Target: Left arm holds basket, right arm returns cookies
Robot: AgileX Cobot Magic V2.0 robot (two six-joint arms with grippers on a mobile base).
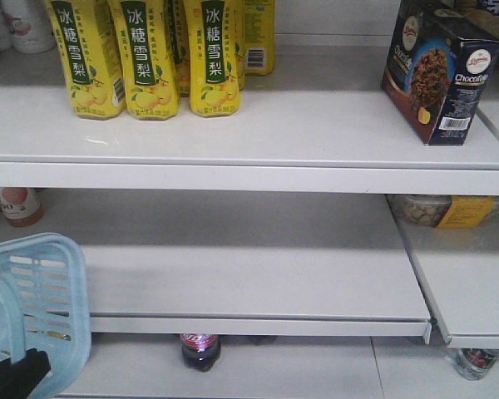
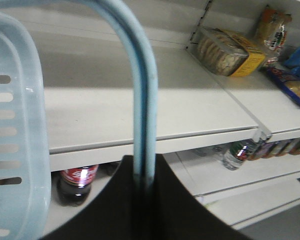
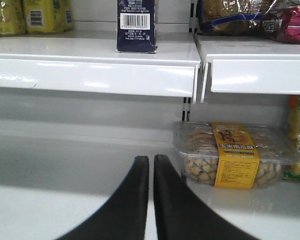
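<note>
Clamped on 1 hoop handle (image 2: pixel 142 95) of the blue basket (image 1: pixel 33 307), left gripper (image 2: pixel 142 182). Right gripper (image 3: pixel 151 200): fingers nearly together, empty, low before the middle shelf (image 3: pixel 65 165), beside a clear tray of biscuits (image 3: pixel 230 155). Cookies (image 1: pixel 437 71) upright on the top shelf (image 1: pixel 233 125), right end, well apart from the yellow bottles (image 1: pixel 150 54). Long axis vertical, front turned left and toward the aisle, barcode side outward. Risk: box possibly close to the shelf end, so a nudge while backing away could tip it. Likewise, slack on the handle could drop the basket.

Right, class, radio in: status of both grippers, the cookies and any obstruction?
Left gripper shut on basket handle. Right gripper shut, empty. Cookies upright on top shelf. Nothing in the way.
</note>
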